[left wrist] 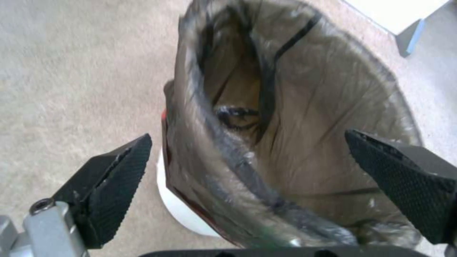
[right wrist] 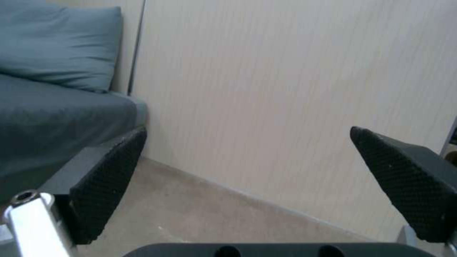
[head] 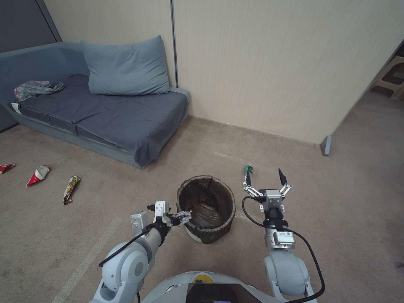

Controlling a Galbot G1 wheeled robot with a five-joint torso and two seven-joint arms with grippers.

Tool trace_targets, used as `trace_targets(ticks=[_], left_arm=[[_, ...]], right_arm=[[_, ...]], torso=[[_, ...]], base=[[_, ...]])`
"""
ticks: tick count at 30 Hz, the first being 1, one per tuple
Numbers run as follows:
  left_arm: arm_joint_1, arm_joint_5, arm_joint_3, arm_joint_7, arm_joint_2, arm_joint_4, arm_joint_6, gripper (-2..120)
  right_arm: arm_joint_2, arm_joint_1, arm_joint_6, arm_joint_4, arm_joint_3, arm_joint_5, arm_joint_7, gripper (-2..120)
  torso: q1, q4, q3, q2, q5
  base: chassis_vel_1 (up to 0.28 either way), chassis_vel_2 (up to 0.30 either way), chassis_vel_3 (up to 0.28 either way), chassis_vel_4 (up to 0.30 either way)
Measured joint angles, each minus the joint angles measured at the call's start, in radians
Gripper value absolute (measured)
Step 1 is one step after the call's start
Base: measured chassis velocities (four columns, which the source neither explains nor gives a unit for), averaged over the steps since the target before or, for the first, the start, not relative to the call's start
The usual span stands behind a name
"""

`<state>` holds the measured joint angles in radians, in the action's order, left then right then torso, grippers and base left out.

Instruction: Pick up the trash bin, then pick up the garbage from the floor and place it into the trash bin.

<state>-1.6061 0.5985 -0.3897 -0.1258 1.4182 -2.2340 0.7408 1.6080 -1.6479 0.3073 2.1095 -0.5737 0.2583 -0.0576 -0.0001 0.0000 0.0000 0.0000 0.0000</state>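
The trash bin [head: 207, 205], white with a dark brown bag liner, stands on the carpet just ahead of me. My left gripper [head: 182, 217] is at its near-left rim. In the left wrist view the left gripper [left wrist: 247, 135] is open astride the bin's rim [left wrist: 224, 167], one finger [left wrist: 114, 182] outside over the carpet and the other [left wrist: 409, 178] over the liner. My right gripper [head: 265, 176] hovers open to the right of the bin, holding nothing, and faces the wall [right wrist: 247, 132]. Garbage lies on the floor: a small bottle [head: 248, 169], a gold wrapper [head: 71, 189], two red-and-white cups [head: 38, 175] [head: 6, 167].
A grey-blue sofa [head: 109, 115] with a pillow [head: 124, 67] and a grey plastic bag [head: 35, 89] stands at the back left. A beige wall [head: 273, 71] runs behind, ending at a grey post [head: 326, 145] by an opening on the right. Open carpet lies all around.
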Motion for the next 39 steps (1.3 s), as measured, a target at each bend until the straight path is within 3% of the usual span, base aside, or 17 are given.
trace_targets(ticks=[8,11,17,18,28,31,39], left_arm=[[0.011,0.004,0.0,0.014,0.005,0.03,-0.001,94],[0.018,0.004,0.001,0.021,0.008,0.045,-0.002,75],[0.029,0.003,0.001,0.037,0.014,0.067,-0.003,58],[0.032,0.002,0.001,0.042,0.017,0.08,-0.003,49],[0.03,0.001,-0.004,0.055,0.028,0.127,-0.011,13],[0.031,0.001,-0.004,0.056,0.029,0.131,-0.013,7],[0.035,-0.005,-0.001,0.061,0.032,0.143,-0.014,7]], right_arm=[[0.0,-0.003,0.007,-0.001,0.0,0.003,0.001,100],[0.0,-0.004,0.011,-0.006,0.001,0.005,0.003,100],[0.0,-0.004,0.016,-0.012,0.006,0.007,0.005,100],[0.0,-0.004,0.018,-0.013,0.008,0.008,0.006,100],[0.0,-0.01,0.027,-0.014,0.009,0.013,0.009,100],[0.0,-0.011,0.03,-0.014,0.009,0.014,0.01,100],[0.0,-0.019,0.034,-0.01,0.007,0.014,0.012,100]], torso=[[0.0,0.0,0.0,0.0,0.0],[0.0,0.0,0.0,0.0,-0.0001],[0.0,0.0,0.0,0.0,0.0],[0.0,0.0,0.0,0.0,0.0],[0.0,0.0001,0.0,0.0,0.0001],[0.0,0.0001,0.0,0.0,0.0001],[0.0,0.0,0.0,0.0,0.0]], base=[[0.0,0.0,0.0,0.0],[0.0,0.0,0.0,0.0],[0.0,0.0,0.0,0.0],[0.0,0.0,0.0,0.0],[0.0,0.0,0.0,0.0],[0.0,0.0,0.0,0.0],[0.0,0.0,0.0,0.0]])
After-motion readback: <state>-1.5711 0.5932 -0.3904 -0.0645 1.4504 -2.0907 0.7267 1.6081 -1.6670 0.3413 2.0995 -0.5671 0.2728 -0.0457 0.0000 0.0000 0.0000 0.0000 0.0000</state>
